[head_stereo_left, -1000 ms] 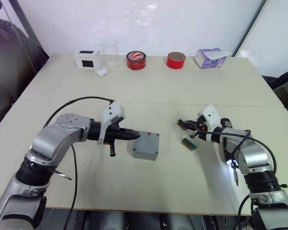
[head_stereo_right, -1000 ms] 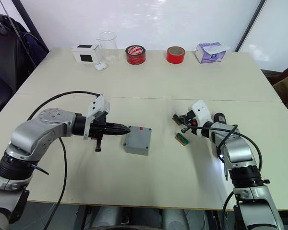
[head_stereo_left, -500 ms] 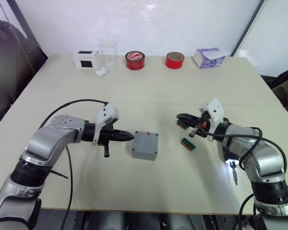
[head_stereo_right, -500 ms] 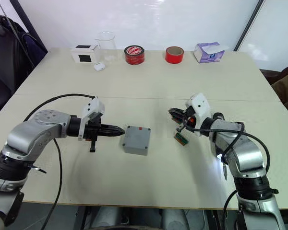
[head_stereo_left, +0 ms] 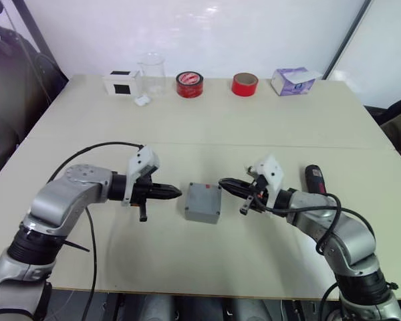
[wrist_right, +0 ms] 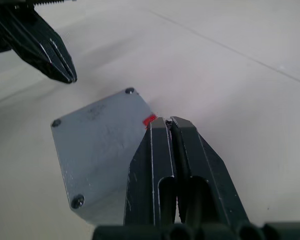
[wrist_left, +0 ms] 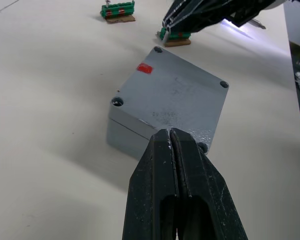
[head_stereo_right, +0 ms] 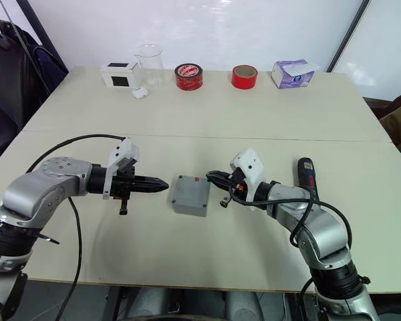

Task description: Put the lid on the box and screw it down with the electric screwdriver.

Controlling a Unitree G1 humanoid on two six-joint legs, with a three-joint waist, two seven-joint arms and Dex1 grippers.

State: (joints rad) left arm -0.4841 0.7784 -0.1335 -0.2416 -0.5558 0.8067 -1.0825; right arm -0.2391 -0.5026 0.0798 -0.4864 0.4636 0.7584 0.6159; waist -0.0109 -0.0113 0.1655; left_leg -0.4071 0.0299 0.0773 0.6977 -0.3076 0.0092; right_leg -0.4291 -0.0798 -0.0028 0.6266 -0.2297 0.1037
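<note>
Since a second earlier, our right arm had swung inward, bringing the right gripper (head_stereo_left: 226, 183) from beside the green pieces to the box's right edge, while the left gripper (head_stereo_left: 176, 192) had backed slightly off the box's left side. The screwdriver (head_stereo_left: 314, 179), which had hung lit at our right arm, now lay on the table (head_stereo_left: 254, 120) behind that arm, released.

From the head cameras, we saw the box (head_stereo_right: 191, 195) sitting mid-table with the lid (head_stereo_right: 192, 190) already on it, red mark toward the right gripper. Both forearms lay low and nearly level, pointing at each other across the box, elbows bent outward.

In the left wrist view, our fingers were pressed together with nothing between them, their tips just short of the box's near corner. Holes showed at the lid's corners; we could not tell whether screws sat in them. Two green pieces (wrist_left: 118, 10) lay beyond.

In the right wrist view, our fingers were likewise clenched and empty, hanging over the lid's edge by the red mark (wrist_right: 149, 120).

We judged the risk to be a closed fingertip nudging the box, sliding the lid out of line with its holes. With the screwdriver set down behind the arm, reaching back for it could also sweep the box.
</note>
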